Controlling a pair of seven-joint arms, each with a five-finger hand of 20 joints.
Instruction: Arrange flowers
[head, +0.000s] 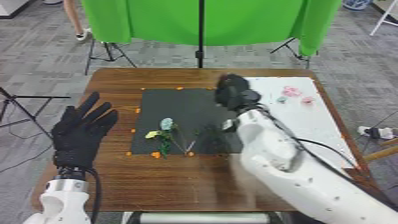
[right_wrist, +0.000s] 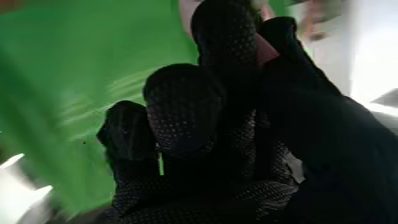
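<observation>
Nearest me, at the left side of the table (head: 178, 195), my left hand (head: 82, 134) hangs over the edge, its fingers apart and nothing in them. Just past those fingers, to the right, the mat (head: 195, 102) carries 1 blue bloom (head: 167, 123) and 1 yellow bloom (head: 152, 134), with green leaves (head: 164, 145) and thin stems running near side of them.

Farther out, here's my right hand (head: 234, 90), above the mat's far right part, fingers curled in close together. From the wrist, a pink bloom (right_wrist: 266, 50) shows between finger and thumb; I read that as a pinch. Whether they have the stem or just the petals, I can't tell.

Beyond those fingers to the right, on the board (head: 311, 122), sit 2 pink flowers (head: 291, 91) (head: 306, 100) and 1 pale green one (head: 281, 100). Green cloth (head: 151, 20) behind.

The risk now: a petal-only grip could let the bloom twist or drop. Swing low toward the left fingers, and my knuckles could snag those loose stems and drag the blue and yellow out of place.
</observation>
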